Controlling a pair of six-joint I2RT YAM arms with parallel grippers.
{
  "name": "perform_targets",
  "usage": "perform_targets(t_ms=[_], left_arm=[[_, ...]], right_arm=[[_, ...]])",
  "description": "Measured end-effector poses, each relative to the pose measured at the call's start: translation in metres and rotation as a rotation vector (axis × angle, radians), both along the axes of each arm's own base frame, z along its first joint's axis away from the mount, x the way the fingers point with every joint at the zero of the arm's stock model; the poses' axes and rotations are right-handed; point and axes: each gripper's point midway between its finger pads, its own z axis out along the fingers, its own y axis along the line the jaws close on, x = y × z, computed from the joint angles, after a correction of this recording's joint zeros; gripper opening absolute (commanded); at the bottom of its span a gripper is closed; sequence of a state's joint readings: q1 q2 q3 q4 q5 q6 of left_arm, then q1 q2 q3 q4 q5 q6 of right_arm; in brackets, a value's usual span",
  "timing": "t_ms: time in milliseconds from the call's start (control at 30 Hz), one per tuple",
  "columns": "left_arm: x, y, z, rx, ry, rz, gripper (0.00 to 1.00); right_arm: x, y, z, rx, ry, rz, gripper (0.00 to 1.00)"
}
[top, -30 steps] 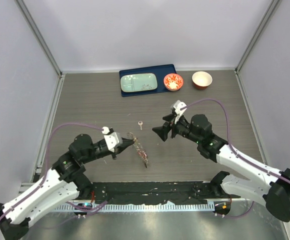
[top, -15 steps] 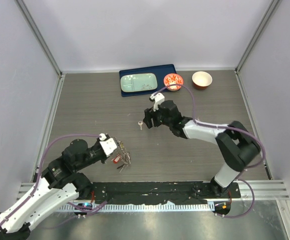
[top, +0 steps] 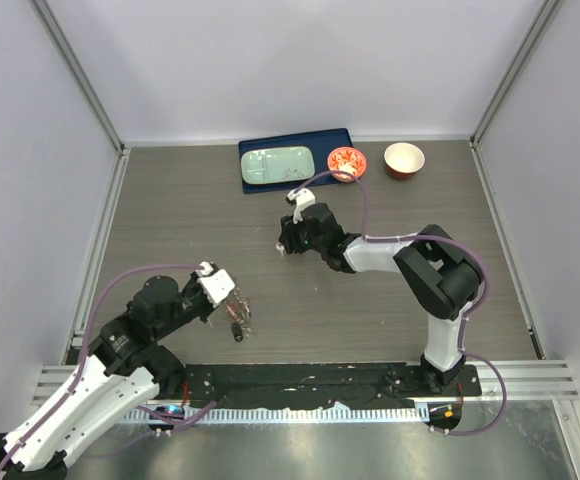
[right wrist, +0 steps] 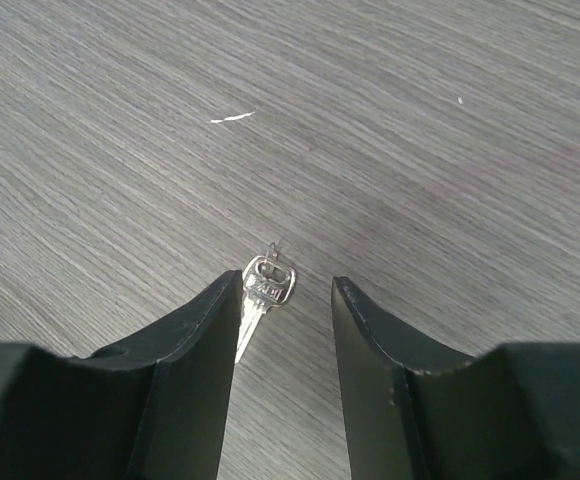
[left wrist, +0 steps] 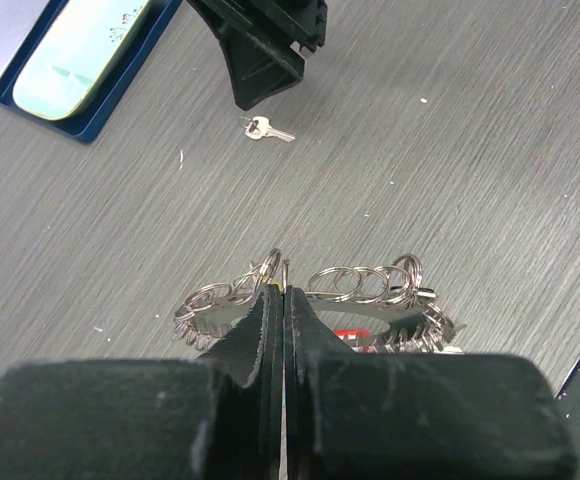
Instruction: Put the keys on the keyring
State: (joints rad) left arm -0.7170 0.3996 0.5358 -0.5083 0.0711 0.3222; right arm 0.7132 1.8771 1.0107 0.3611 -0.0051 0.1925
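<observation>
My left gripper [left wrist: 283,292] is shut on the rim of the keyring [left wrist: 362,308], a flat grey toothed ring hung with small wire loops. A red key head [left wrist: 351,335] shows under it. In the top view the keyring [top: 238,320] hangs low over the table, front left. One plain silver key [right wrist: 264,286] lies flat on the wood. My right gripper [right wrist: 285,292] stands open astride it, the key close to the left finger [right wrist: 205,330] and the jaws apart from it. The left wrist view shows the same key [left wrist: 267,128] below the right fingers [left wrist: 260,60].
At the back stands a blue tray [top: 322,140] holding a pale green plate [top: 277,165]. To its right are a red-and-white bowl [top: 347,163] and a second bowl [top: 404,159]. Grey walls close in the table on both sides.
My right gripper has swung left across the table and come down over the loose key, its jaws narrowing. My left gripper has drawn the keyring down and to the left.
</observation>
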Motion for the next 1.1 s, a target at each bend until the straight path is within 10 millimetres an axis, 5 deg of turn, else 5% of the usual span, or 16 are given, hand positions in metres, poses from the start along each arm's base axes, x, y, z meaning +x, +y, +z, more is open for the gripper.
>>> perform_targets(t_ms=[367,667,1100], left_arm=[[0.001,0.005,0.001,-0.009,-0.015,0.019,0.00],[0.001,0.005,0.001,-0.011,-0.017,0.020,0.00],[0.002,0.006,0.002,-0.013,-0.020,0.026,0.00]], right_arm=[[-0.007,0.017,-0.020,-0.025,-0.093,-0.025,0.39],[0.001,0.015,-0.012,-0.027,-0.154,-0.085,0.34],[-0.003,0.016,-0.033,-0.064,-0.137,-0.077,0.29]])
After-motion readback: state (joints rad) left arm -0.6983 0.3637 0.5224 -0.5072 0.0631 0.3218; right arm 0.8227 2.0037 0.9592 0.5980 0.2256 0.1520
